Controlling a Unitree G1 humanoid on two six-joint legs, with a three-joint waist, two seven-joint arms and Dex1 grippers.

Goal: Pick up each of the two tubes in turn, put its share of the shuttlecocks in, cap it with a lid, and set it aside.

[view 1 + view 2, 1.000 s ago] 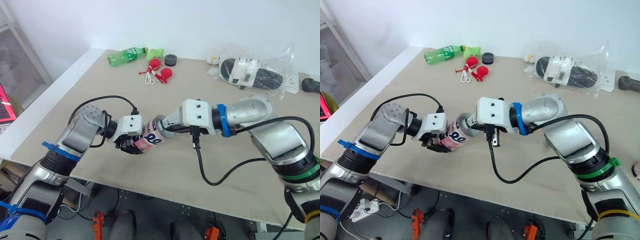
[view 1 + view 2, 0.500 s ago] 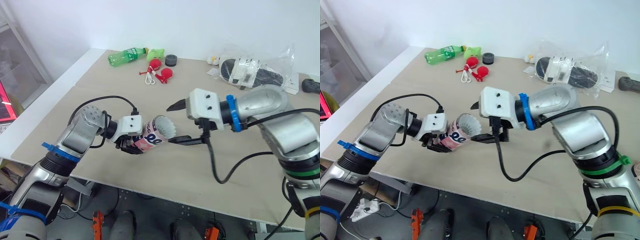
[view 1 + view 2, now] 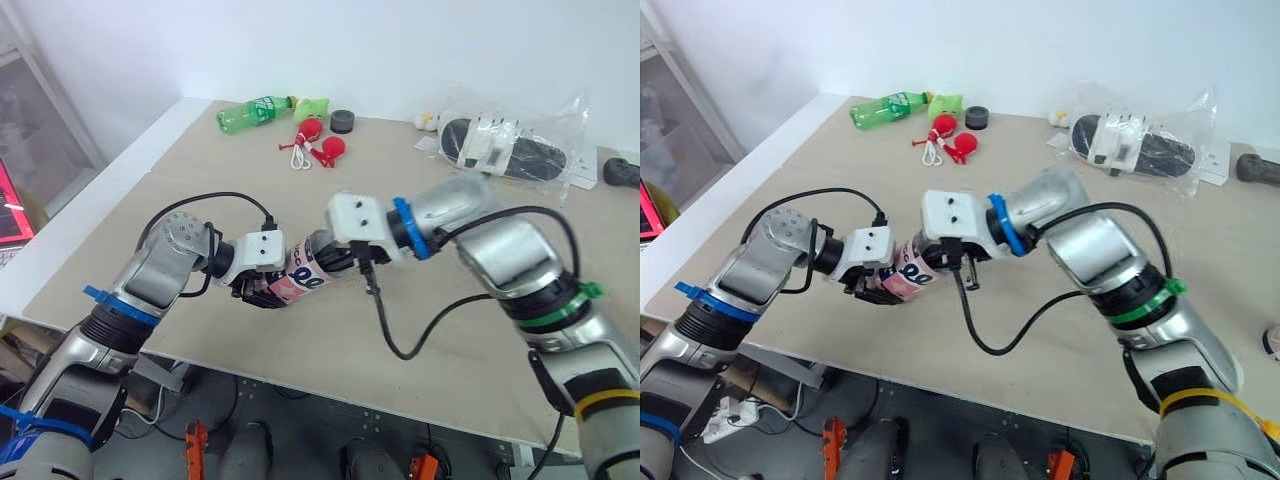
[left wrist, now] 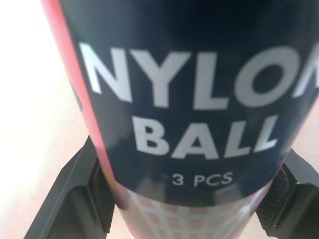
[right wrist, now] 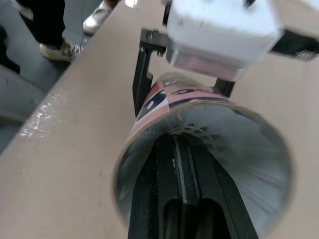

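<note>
One tube (image 3: 305,271), frame centre, holds shuttlecock (image 5: 215,125), uncapped | left gripper (image 3: 258,290) clamps it | right gripper (image 5: 175,142) jaws together inside

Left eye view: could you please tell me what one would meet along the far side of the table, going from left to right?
Green plastic bottle → black round cap → clear plastic bag with a black item inside → black object at the right edge.

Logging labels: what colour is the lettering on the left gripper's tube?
White lettering on a dark band of the tube; left wrist view.
</note>
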